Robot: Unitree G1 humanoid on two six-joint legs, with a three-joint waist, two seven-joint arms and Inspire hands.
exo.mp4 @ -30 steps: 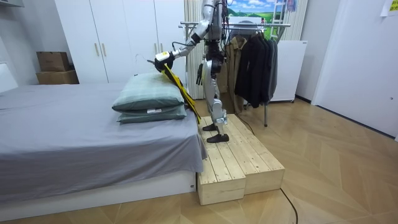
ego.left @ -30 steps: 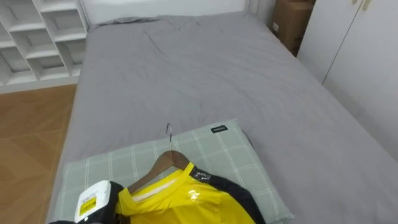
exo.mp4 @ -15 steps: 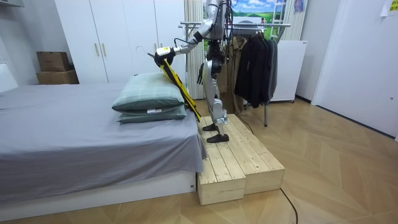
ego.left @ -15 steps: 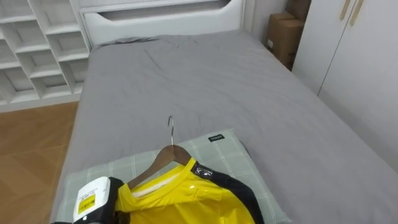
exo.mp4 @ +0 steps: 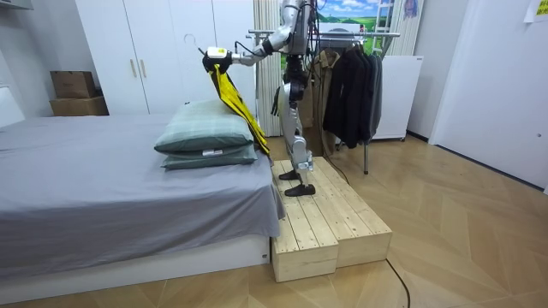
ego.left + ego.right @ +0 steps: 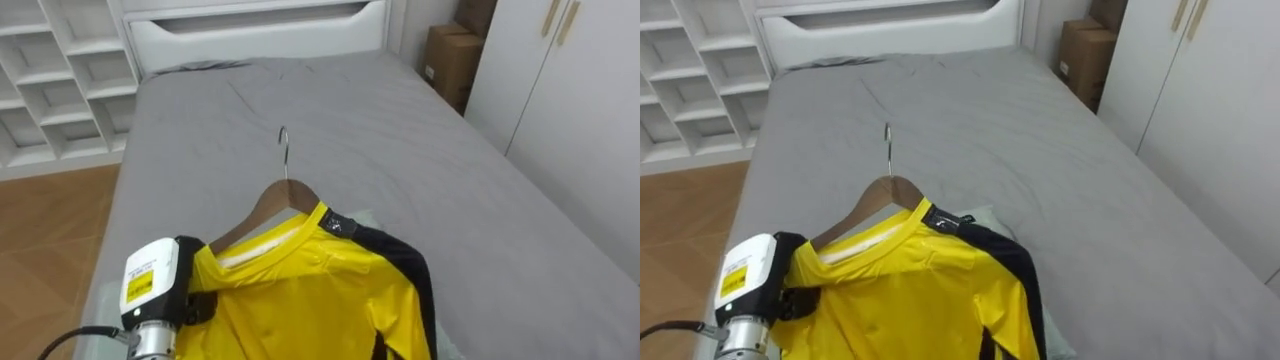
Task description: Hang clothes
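Yellow shirt (image 6: 300, 300) sits on wooden hanger (image 6: 265, 200); left hand (image 6: 165, 300) grips one hanger shoulder, lifted clear of bed (image 6: 350, 120), leaving hook (image 6: 284, 150) free for rack (image 5: 342, 34)

A bedroom: grey-sheeted bed (image 5: 103, 171), white wardrobes (image 5: 163, 51), and a clothes rack (image 5: 351, 77).

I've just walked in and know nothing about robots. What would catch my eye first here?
A bright yellow shirt on a wooden hanger, held up by the robot's left hand above the grey bed. In the room view the robot stands on a wooden platform at the bed's end, beside two stacked pillows, with a rack of dark coats behind it.
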